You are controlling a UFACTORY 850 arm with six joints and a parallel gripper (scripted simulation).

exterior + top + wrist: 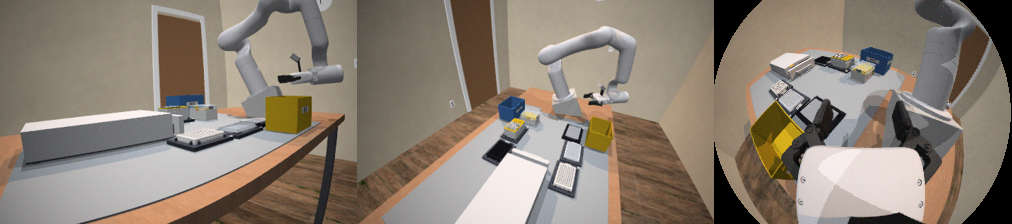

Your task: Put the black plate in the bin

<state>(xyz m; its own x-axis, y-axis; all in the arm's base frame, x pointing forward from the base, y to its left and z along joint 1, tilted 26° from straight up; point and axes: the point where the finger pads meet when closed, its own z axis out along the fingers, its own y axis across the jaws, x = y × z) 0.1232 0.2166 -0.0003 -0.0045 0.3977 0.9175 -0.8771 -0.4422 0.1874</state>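
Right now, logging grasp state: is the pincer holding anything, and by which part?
Nothing is held. The pincer hangs wide open in the air above the yellow waste bin; the black plate lies in its nest.

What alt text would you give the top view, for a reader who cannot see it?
The white arm holds its open gripper in the air above the yellow bin, gripping nothing. The black plate lies in its nest at the bench's opposite side.

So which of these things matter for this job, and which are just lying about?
For the job:
black plate
yellow bin
gripper, open, holding nothing

Lying about:
blue bin
long white box
two white plates
yellow-rimmed box
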